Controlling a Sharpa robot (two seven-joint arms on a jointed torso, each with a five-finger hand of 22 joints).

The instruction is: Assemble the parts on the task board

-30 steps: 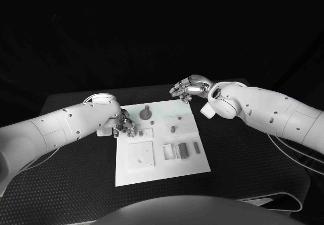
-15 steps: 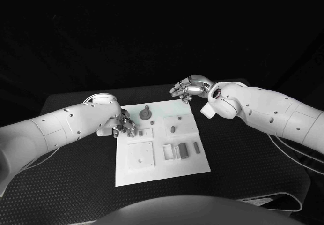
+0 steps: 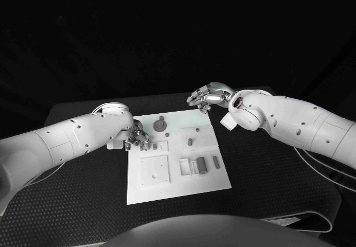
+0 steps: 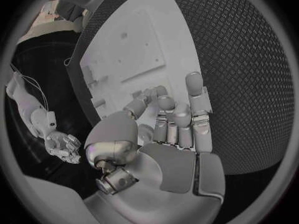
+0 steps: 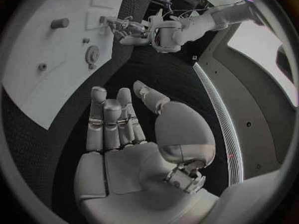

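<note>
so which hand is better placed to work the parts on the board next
Probably the left hand: its fingers sit over small parts at the task board edge. The right hand hangs empty past the far corner.

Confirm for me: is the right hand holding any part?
No: in the right wrist view the right hand has bare fingers over the black table, off the task board.

Task board [image 3: 174, 185]: lies in the middle of the bench [image 3: 282, 170]. Gear part [image 3: 159, 124]: on the board's far end. Peg part [image 3: 190, 141]: nearer than the gear, to its right. Upright parts [image 3: 200, 165]: on the board's right side, mid-length. Left robot hand [image 3: 134, 138]: over the board's far left edge. Right robot hand [image 3: 206, 96]: above the board's far right corner.
</note>
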